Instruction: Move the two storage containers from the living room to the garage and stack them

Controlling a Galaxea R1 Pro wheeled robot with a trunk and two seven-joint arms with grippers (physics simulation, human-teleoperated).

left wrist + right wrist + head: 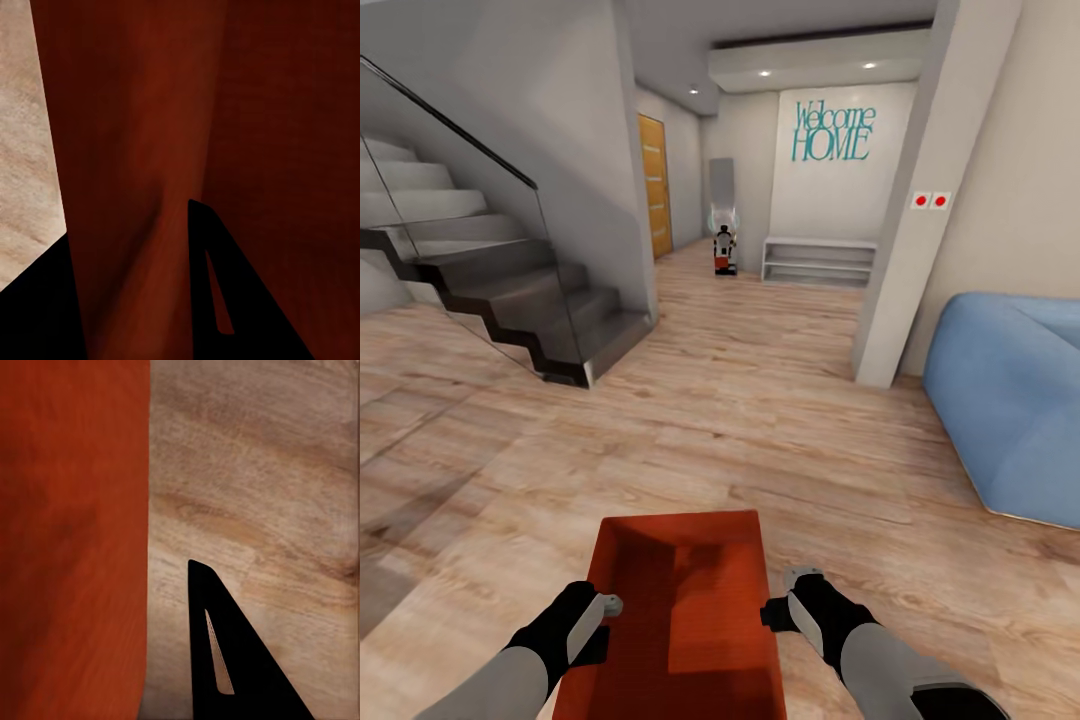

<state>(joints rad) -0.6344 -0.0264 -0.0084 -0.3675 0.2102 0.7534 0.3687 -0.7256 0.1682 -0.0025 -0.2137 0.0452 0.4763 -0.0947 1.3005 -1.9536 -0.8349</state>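
One orange-red lidless storage container (680, 610) is held low in front of me, above the light wood-plank floor, in the head view. My left gripper (607, 606) is clamped on its left wall, and my right gripper (782, 598) on its right wall. In the left wrist view the dark red wall (150, 150) runs between the two black fingers (232, 307). The right wrist view has the orange wall (67, 547) beside one black finger (240, 667), which is over the wood floor; the other finger is hidden behind the wall.
A dark staircase with a glass rail (510, 290) stands at the left. A white pillar (920, 250) and a blue sofa (1010, 400) are at the right. Ahead, a hallway holds a white low shelf (820, 260), a wooden door (653, 185) and a small upright object (725, 245).
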